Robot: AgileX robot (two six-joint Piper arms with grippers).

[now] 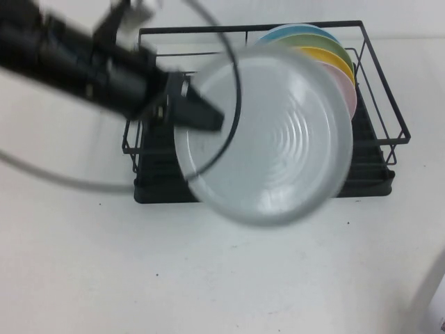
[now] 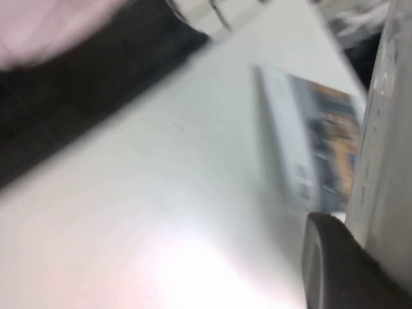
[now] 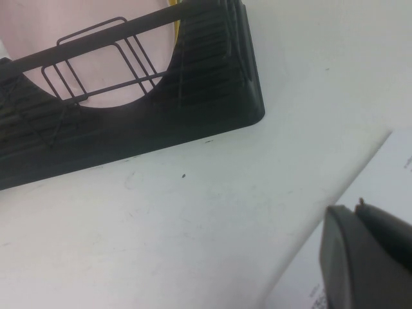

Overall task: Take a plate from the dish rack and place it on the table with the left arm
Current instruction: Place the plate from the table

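Observation:
The pale grey-white plate [image 1: 274,139] hangs in the air in front of the black wire dish rack [image 1: 379,104], tilted with its face toward the high camera. My left gripper [image 1: 207,115] is shut on the plate's left rim, and the black left arm [image 1: 76,59] reaches in from the upper left. In the left wrist view the plate's rim [image 2: 386,154] shows next to one black finger [image 2: 331,264] above the white table [image 2: 161,212]. My right gripper [image 3: 351,209] is shut and empty, low over the table [image 3: 193,219] near the rack's corner [image 3: 244,96].
Blue [image 1: 292,31], green [image 1: 327,47], yellow [image 1: 337,62] and pink [image 1: 350,94] plates stand in the rack behind the lifted plate. A white printed sheet [image 3: 367,180] lies at the table's right front, under my right gripper. A black cable [image 1: 233,90] loops across the plate.

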